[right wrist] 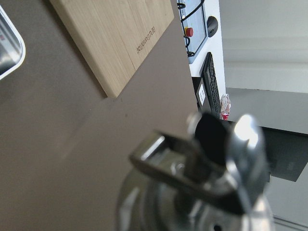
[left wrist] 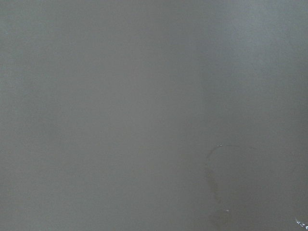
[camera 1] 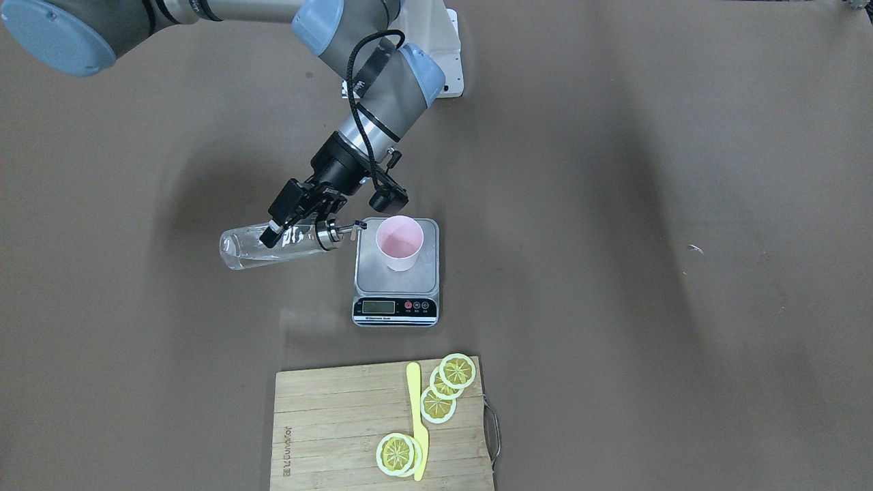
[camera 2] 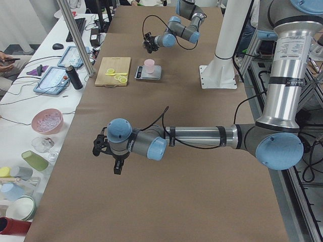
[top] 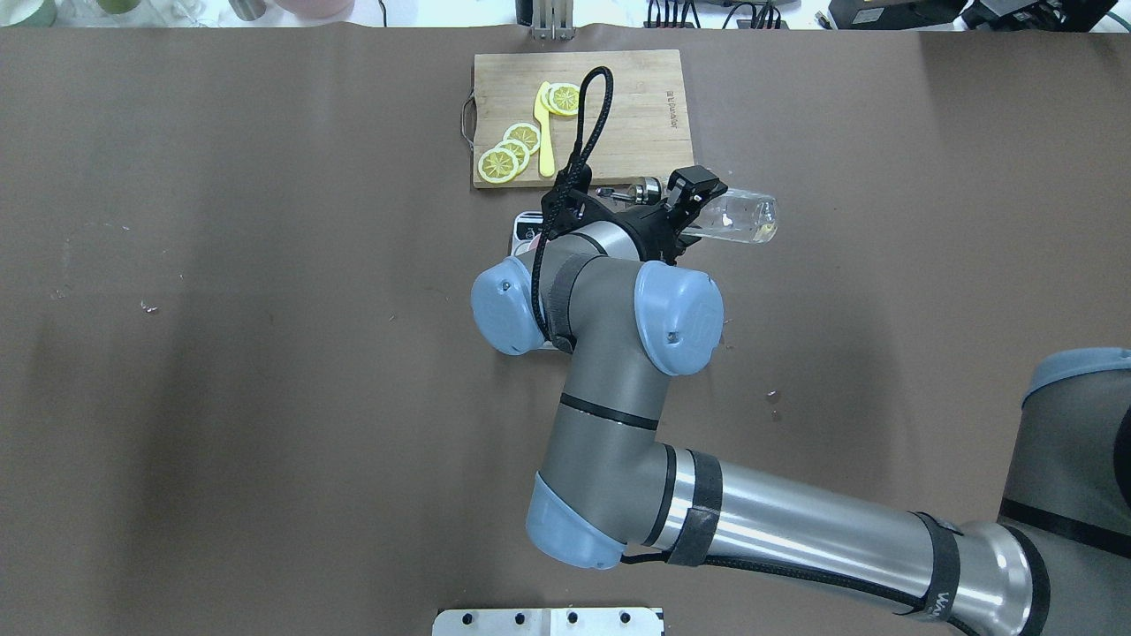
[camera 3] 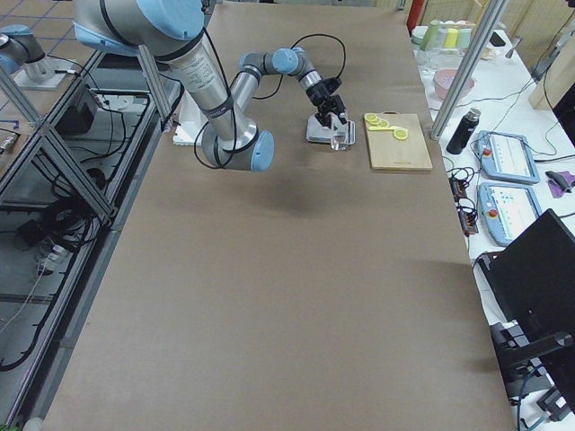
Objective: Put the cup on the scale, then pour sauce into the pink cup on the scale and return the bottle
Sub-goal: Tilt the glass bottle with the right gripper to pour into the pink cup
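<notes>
Brown table (camera 1: 614, 204) lies under me, and my right gripper (camera 1: 283, 228) squeezes the bottle (camera 1: 252, 249), tipped sideways with its spout (camera 1: 344, 232) just beside the pink cup (camera 1: 400, 242) on the scale (camera 1: 395, 307), so I think I must next reach over and tip more to pour the sauce (camera 1: 239, 254).

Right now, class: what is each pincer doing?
Left pincer: open and empty above the table.
Right pincer: closed on the bottle, spout toward the cup.
</notes>
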You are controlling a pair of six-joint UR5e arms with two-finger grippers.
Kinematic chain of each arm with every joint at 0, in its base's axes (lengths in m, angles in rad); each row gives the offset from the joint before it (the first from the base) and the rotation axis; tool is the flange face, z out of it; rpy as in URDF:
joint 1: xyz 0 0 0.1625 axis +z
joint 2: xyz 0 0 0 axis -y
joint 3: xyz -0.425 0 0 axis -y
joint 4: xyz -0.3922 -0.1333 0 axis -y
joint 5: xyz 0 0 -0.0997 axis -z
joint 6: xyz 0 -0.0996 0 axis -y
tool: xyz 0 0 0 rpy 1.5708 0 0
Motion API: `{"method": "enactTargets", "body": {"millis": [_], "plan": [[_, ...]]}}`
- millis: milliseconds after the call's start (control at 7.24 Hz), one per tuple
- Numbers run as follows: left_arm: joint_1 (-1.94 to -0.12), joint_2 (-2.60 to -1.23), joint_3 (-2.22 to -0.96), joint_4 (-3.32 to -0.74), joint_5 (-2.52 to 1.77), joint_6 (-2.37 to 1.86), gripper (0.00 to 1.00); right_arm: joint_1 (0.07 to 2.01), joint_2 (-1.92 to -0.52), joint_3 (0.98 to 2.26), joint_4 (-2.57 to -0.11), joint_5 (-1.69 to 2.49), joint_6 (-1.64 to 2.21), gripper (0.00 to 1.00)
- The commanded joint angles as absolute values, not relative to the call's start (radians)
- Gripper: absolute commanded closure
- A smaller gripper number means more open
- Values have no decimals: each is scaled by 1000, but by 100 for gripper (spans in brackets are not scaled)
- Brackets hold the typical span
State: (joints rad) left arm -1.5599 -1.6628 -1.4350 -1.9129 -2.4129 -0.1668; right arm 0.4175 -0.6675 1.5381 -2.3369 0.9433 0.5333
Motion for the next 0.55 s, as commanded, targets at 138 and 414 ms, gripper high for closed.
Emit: {"method": "enactTargets", "body": {"millis": [138,414], "plan": [[-1607,-1663,-1411,-1910,-2413,-153,3,394,-632,1479,-2368,898,534,100],[-1618,-1663,-1398,-1911,-2413,-153,3,390,-609,1471,-2423,888,534,100]]}}
